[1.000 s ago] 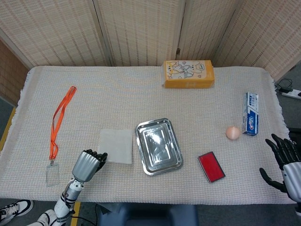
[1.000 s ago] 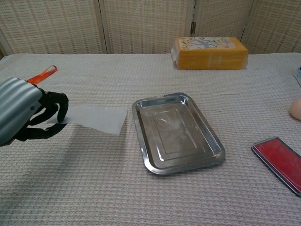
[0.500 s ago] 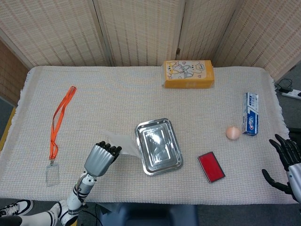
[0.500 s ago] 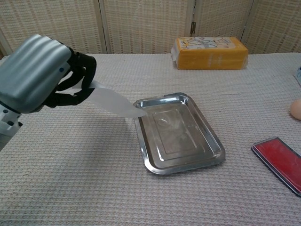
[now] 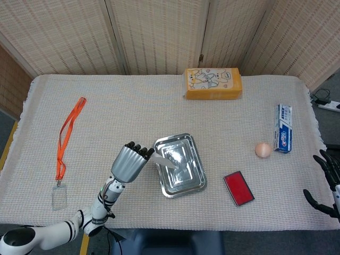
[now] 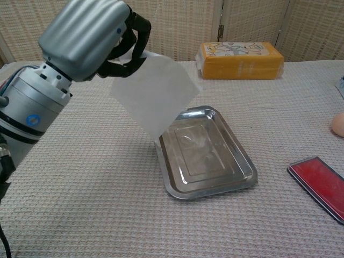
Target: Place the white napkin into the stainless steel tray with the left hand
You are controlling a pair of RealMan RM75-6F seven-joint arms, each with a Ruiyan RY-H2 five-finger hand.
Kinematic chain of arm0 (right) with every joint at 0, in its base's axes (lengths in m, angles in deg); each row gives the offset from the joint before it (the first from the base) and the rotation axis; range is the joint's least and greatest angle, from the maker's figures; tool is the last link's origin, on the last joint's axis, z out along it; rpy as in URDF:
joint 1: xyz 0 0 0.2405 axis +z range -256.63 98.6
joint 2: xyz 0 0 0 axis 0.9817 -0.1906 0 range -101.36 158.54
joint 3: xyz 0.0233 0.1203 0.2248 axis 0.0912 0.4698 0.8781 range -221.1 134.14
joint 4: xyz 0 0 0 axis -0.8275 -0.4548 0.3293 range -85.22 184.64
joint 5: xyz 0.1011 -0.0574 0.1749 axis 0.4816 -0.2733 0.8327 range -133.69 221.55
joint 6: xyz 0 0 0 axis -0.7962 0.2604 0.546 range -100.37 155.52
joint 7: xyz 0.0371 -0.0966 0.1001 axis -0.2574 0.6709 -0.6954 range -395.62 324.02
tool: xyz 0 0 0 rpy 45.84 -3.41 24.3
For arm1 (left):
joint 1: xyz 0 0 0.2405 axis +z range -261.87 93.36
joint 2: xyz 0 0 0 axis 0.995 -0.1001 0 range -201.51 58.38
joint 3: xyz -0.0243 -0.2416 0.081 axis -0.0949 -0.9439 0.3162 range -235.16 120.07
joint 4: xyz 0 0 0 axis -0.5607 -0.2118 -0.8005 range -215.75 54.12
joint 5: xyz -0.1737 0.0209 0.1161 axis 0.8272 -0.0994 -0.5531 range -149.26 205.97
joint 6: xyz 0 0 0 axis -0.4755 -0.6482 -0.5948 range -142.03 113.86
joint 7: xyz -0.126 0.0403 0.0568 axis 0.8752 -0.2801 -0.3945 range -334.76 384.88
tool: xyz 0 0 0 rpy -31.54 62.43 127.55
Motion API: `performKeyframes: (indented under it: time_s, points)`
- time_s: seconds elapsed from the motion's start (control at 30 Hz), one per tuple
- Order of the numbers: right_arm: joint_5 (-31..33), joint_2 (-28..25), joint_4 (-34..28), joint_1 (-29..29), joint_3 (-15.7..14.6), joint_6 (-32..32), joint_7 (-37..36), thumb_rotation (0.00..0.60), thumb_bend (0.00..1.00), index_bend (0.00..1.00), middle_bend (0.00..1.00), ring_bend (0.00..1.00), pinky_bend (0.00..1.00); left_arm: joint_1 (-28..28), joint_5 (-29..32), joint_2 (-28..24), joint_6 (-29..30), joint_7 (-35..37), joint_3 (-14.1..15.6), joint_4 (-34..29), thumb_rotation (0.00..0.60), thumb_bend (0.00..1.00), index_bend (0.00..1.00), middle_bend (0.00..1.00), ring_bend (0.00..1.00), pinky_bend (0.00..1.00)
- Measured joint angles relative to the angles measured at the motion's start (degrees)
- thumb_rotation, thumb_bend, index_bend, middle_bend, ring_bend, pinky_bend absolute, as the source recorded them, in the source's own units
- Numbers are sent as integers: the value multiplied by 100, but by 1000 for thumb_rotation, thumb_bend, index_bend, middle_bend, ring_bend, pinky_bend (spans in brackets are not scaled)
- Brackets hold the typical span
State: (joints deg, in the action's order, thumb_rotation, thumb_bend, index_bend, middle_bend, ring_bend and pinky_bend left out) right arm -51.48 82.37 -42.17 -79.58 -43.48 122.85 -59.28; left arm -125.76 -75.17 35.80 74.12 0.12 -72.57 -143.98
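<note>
On the woven cloth-covered table [image 5: 133,106], the left hand [image 6: 91,35] pinches the white napkin [image 6: 156,94], hanging over the stainless steel tray [image 6: 236,180]; the right hand [image 5: 329,183] rests with fingers spread

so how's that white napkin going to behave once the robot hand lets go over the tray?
Probably floppy: the white napkin hangs limp from the left robot hand. Likely very light and thin, so it may drift and land partly over the stainless steel tray rim rather than flat inside.

White napkin [image 6: 156,97] dangling over steel tray [image 6: 244,161]
</note>
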Motion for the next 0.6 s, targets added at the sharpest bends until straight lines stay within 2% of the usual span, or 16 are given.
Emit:
performKeyframes:
  time_s: [0.1, 0.37, 0.47, 0.6]
  points:
    - [46, 1, -10, 36, 13, -89, 18, 600, 402, 0, 0, 0, 0, -129, 73, -65, -17, -69, -122, -28, 600, 588, 681, 1000, 1000, 1000]
    - [101, 23, -60, 120, 37, -266, 124, 600, 402, 0, 0, 0, 0, -320, 234, -10, -74, -138, -222, 0, 600, 590, 680, 1000, 1000, 1000]
    - [121, 23, -64, 131, 50, -281, 120, 600, 403, 0, 0, 0, 0, -315, 268, 95, -75, -116, -126, 77, 600, 591, 679, 1000, 1000, 1000]
    - [119, 17, -60, 129, 58, -261, 67, 600, 403, 0, 0, 0, 0, -181, 248, 236, -61, -105, 244, 168, 600, 591, 678, 1000, 1000, 1000]
